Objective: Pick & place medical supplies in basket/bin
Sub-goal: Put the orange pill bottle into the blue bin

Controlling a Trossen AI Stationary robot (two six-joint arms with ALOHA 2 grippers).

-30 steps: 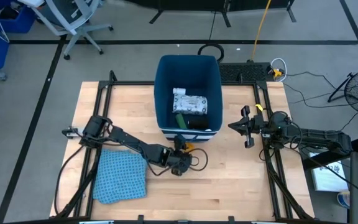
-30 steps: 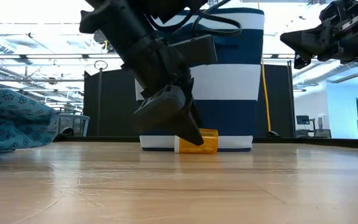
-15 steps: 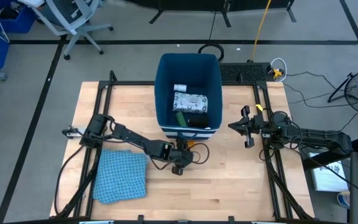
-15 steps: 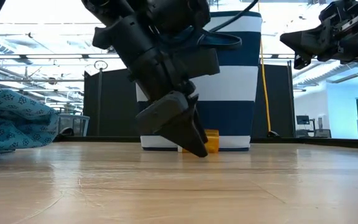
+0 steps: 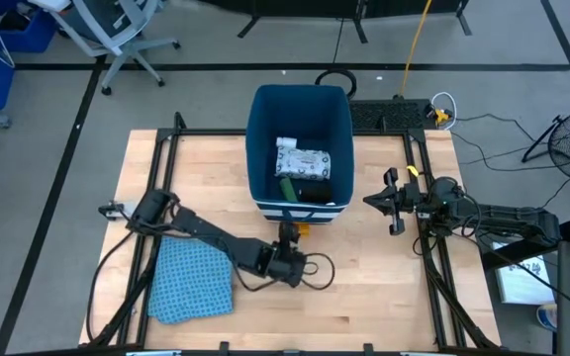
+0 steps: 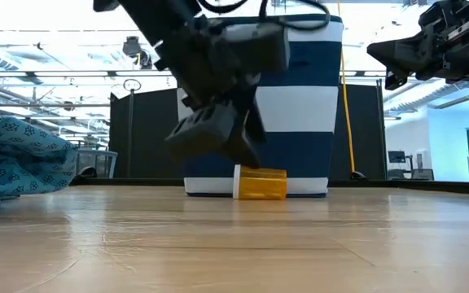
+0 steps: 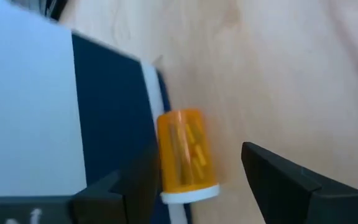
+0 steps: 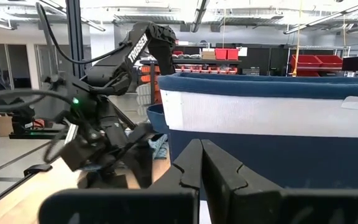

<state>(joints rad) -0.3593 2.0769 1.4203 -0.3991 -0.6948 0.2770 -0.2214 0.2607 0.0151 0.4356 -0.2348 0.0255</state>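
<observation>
An orange pill bottle (image 5: 301, 229) with a white cap lies on its side on the table, against the near wall of the dark-blue bin (image 5: 262, 148). My left gripper (image 5: 288, 247) is open just near of the bottle and a little above it (image 6: 218, 134). In the left wrist view the bottle (image 7: 185, 155) shows ahead between my open fingers (image 7: 194, 171). In the bin lie a white dark-printed packet (image 5: 303, 161), a green block (image 5: 287, 188) and a black block (image 5: 315, 195). My right gripper (image 5: 389, 203) is shut and empty, in the air right of the bin.
A blue patterned cloth (image 5: 194, 280) lies crumpled at the near left of the table. Black frame rails (image 5: 166, 158) run along the table's left and right sides. Bare wood lies near of the bin and to the bottle's right.
My left gripper has risen from the table top beside the orange bottle and drawn back a little toward the table's near edge. The bottle, half hidden by the fingers before, now shows whole, lying by the bin's base.
</observation>
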